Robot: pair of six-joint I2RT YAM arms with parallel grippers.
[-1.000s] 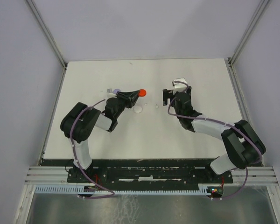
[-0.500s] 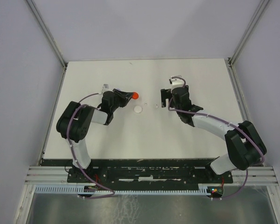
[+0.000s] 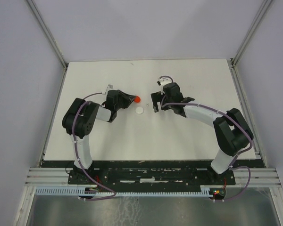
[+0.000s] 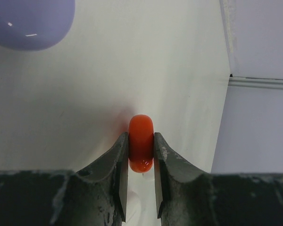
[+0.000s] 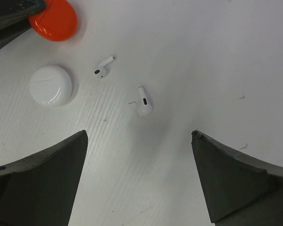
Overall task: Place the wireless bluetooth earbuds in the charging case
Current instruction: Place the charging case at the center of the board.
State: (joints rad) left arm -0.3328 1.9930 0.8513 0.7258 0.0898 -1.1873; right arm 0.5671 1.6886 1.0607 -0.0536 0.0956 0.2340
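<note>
Red against white: the left gripper (image 4: 141, 137) pinches a glossy red round plastic disc (image 4: 141, 151) edge-on, fingers nearly closed, just beyond a white round plastic disc (image 5: 50, 85). Beside that white disc, two small white plastic earbuds (image 5: 145, 101) lie on the white table (image 5: 217, 56) under the right gripper (image 5: 138, 136), spread wide and empty.

Glossy red plastic case (image 4: 141, 143), smooth shiny white earbuds (image 5: 144, 101), matt white tabletop (image 5: 203, 56)
</note>
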